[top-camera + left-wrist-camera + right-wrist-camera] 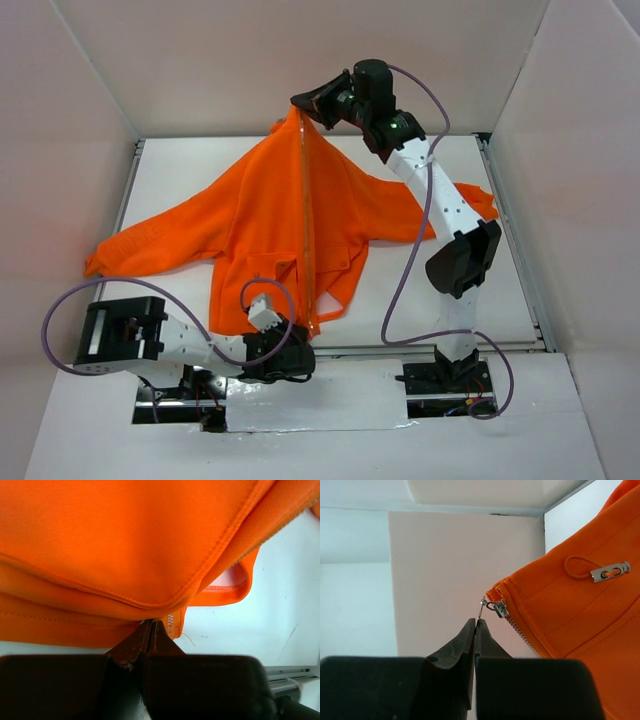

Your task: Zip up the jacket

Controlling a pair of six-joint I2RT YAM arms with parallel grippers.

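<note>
The orange jacket [290, 215] lies spread on the table, pulled taut into a ridge along its front zipper [305, 230]. My right gripper [312, 105] is at the far end, above the collar, shut on the metal zipper pull [481, 608]; the slider [500, 610] sits at the top of the zipper, at the collar edge. A cord toggle [609, 572] hangs on the collar. My left gripper [305, 350] is at the near end, shut on the jacket's bottom hem [172, 622] by the zipper base. The pale lining [227, 579] shows under the hem.
White walls enclose the table [180, 180] on three sides. One jacket sleeve [130, 250] stretches left, the other [475, 205] runs right under my right arm. A metal rail [440, 345] runs along the table's near edge.
</note>
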